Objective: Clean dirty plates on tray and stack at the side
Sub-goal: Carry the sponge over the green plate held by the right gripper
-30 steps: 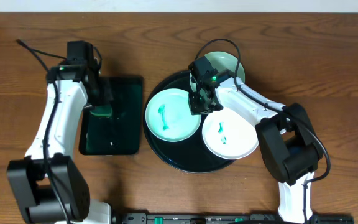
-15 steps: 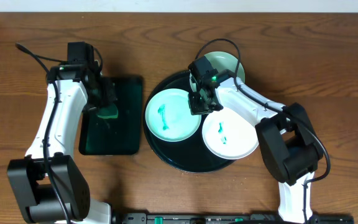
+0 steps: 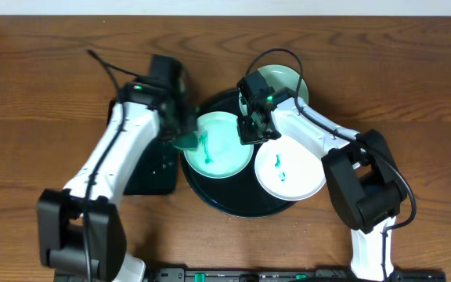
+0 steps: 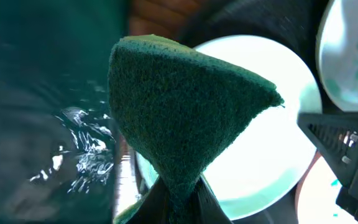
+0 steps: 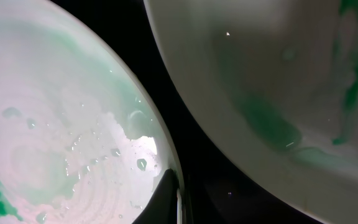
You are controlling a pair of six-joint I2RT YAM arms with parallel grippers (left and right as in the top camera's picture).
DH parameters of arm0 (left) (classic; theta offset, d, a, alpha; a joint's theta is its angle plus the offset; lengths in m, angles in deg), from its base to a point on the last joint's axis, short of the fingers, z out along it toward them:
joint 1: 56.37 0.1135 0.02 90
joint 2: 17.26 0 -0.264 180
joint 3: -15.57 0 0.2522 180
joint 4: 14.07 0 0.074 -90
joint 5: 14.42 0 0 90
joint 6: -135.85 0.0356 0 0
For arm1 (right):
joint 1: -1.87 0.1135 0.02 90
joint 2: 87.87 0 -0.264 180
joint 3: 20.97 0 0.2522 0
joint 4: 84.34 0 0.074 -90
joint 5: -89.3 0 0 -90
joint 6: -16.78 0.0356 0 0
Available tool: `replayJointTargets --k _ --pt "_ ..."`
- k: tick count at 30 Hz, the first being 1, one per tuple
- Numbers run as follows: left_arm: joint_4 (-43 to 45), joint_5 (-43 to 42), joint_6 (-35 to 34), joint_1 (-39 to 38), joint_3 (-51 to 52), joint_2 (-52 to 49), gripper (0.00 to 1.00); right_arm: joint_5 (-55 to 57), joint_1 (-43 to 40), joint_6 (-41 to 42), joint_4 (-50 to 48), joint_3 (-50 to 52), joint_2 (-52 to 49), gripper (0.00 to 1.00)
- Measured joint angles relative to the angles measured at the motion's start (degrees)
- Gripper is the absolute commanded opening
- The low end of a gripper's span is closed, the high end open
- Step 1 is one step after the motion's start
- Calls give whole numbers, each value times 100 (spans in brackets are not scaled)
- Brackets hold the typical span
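The round black tray (image 3: 227, 200) holds two plates: a mint plate with green smears (image 3: 224, 150) on its left and a white plate with green smears (image 3: 296, 176) on its right. A third pale plate (image 3: 284, 78) sits at the tray's back right edge. My right gripper (image 3: 249, 135) is shut on the right rim of the mint plate (image 5: 61, 155); the white plate also shows in the right wrist view (image 5: 278, 81). My left gripper (image 3: 183, 135) is shut on a green sponge (image 4: 179, 112), held over the mint plate's (image 4: 272, 162) left edge.
A smaller black rectangular tray (image 3: 153, 168) with water (image 4: 36, 124) in it lies left of the round tray, partly under my left arm. Brown wooden table (image 3: 37, 102) all around.
My left arm has lifted the sponge out of the rectangular tray and carried it right to the mint plate's left edge. The right gripper has stayed on the plate's rim.
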Motion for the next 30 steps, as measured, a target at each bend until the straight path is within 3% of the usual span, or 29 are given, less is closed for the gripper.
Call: replayJointTargets --k 10,19,26,30 --pt "306 -2 -581 -540 0 -1294 7 0 0 0 2 0 0 1" --pt "328 22 -1217 -691 -87 -1547 7 -350 -136 68 -37 24 -13 1" --pt "785 -925 -507 -667 -90 -1637 7 -645 -254 70 -59 33 -42 1" --pt "804 -957 -444 -647 -90 -1657 7 -651 -254 68 -66 33 -44 1"
